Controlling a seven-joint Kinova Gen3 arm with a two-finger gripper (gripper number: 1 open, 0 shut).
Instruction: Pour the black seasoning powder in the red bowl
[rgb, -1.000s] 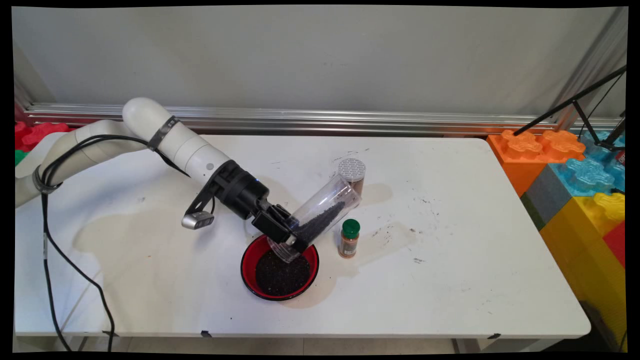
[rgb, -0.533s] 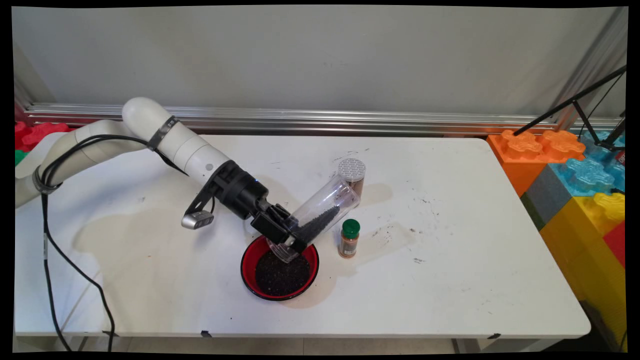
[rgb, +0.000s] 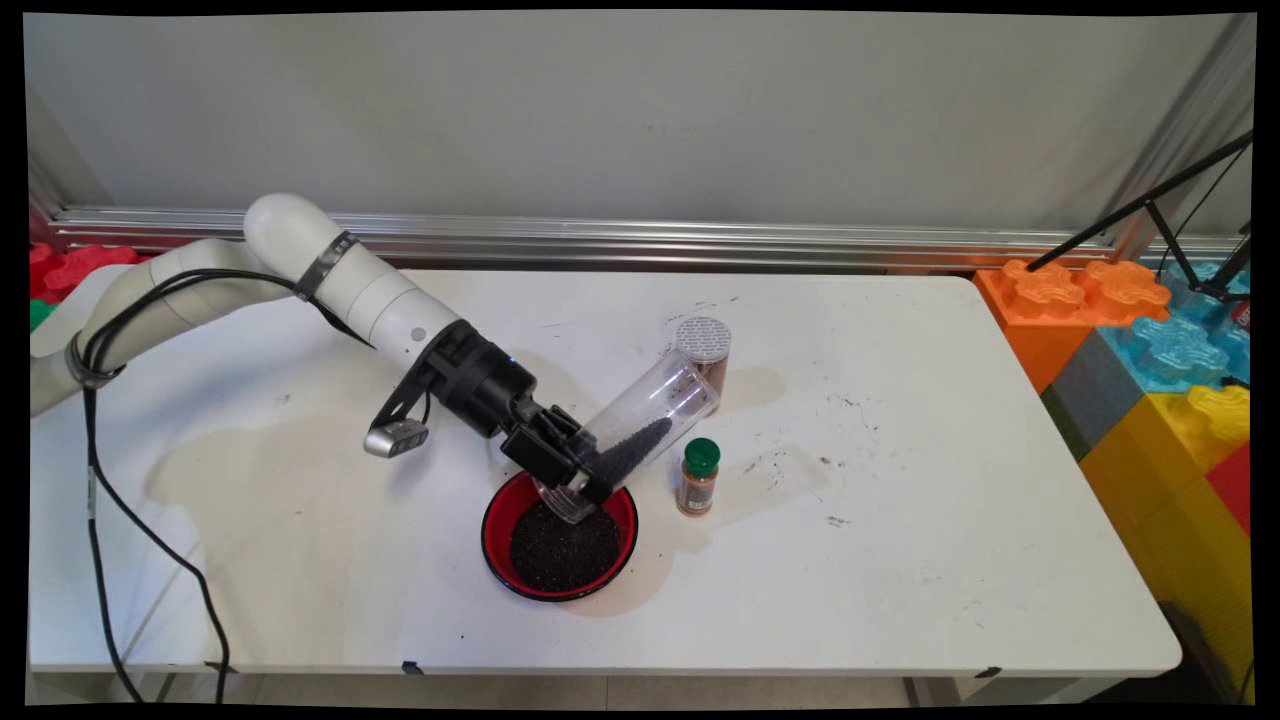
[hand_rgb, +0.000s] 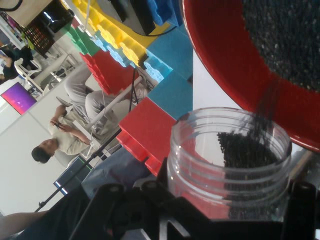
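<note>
My claw (rgb: 572, 468) clamps the clear jar (rgb: 640, 425), tilted mouth-down so its black grains (hand_rgb: 245, 150) stream into the red bowl (rgb: 500, 520) just below; two spice jars (rgb: 698, 478) stand beyond.

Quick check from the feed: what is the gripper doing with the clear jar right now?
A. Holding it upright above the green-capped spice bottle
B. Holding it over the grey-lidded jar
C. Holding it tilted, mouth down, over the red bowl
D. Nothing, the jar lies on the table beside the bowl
C: the gripper clamps the clear jar tilted, its open mouth over the red bowl, dark grains falling.
</note>
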